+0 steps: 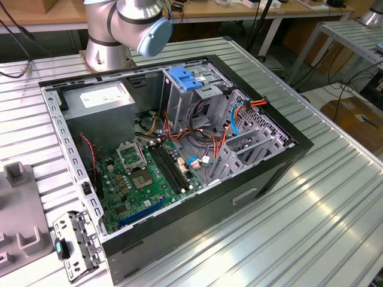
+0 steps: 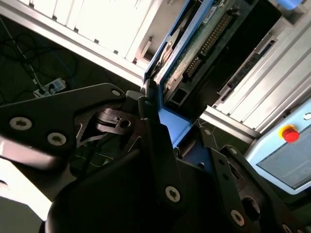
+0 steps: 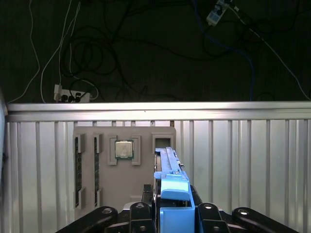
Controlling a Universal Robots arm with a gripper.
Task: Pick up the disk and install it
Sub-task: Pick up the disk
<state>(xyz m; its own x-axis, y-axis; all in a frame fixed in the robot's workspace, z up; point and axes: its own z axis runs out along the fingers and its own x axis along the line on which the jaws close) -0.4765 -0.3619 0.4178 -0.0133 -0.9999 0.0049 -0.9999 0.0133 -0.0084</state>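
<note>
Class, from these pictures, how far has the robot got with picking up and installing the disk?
Done: the pick-up; the claw is shut on the disk. In hand: the disk is held over the grey tray. Left: the install; the disk is not yet in the grey cage of the computer case.

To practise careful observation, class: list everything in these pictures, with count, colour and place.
table: one, silver, ribbed.
computer case: one, black, on the table.
motherboard: one, green, inside the case.
power-supply box: one, grey, in the case.
latch: one, blue, atop the grey cage.
tray: one, grey, on the table.
processor chip: one, silver, seated in the tray.
disk: one, blue-railed, held in the gripper.
robot arm: one, silver and blue, beside the case.
gripper: one, black, shut on the disk.
</note>
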